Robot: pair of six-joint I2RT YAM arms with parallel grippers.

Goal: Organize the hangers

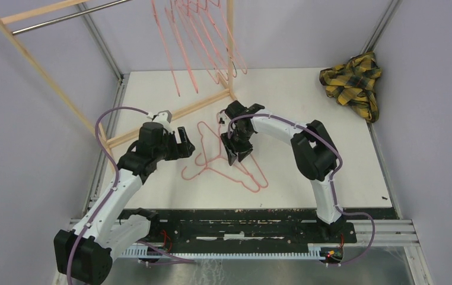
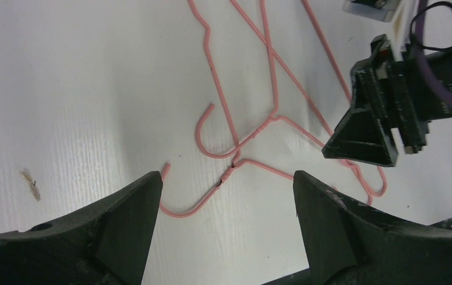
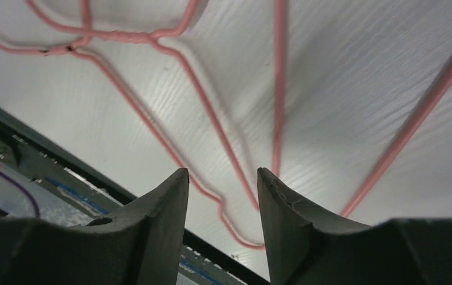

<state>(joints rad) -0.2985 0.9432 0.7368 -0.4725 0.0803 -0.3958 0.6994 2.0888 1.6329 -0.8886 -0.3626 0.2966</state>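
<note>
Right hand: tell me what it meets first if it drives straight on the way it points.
Likely a pink hanger: the right hand points down at the table, and one hanger wire runs under the gap between its fingers. Depth is hard to judge.

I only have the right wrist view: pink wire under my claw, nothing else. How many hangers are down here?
Observer: Two loose hangers lie crossed on the table, their hooks side by side.
Operator: Where is the left claw?
Observer: The left claw is open, right beside those two hooks, on the side away from yours.
Operator: And the rack?
Observer: The rack stands at the far left corner. Several hung hangers dangle beside its right post.
</note>
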